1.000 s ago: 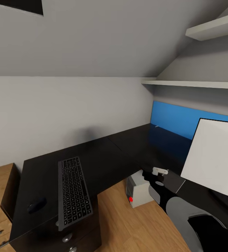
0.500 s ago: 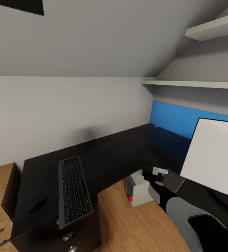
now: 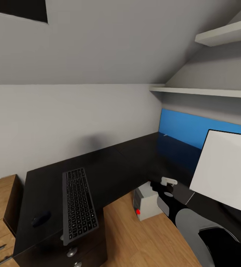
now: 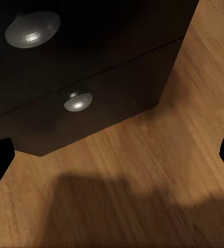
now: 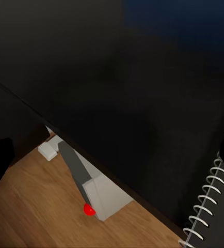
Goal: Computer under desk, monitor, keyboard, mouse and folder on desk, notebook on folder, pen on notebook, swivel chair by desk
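Slim grey keyboard with dark keys (image 3: pixel 78 205) lies on the glossy black worktop (image 3: pixel 109 170), left wing, long axis near-to-far, well apart from the white-backed monitor (image 3: pixel 224 174) at right. The left claw (image 4: pixel 112 155), fingers apart, hangs low by the black drawers (image 4: pixel 117 72), likely nearer than the right claw (image 5: pixel 112 155), also apart

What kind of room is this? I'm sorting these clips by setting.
Probably a home office nook under a sloped ceiling. A glossy black L-shaped desk carries a keyboard and a monitor, a small computer sits on the wooden floor beneath it, and wall shelves hang above.
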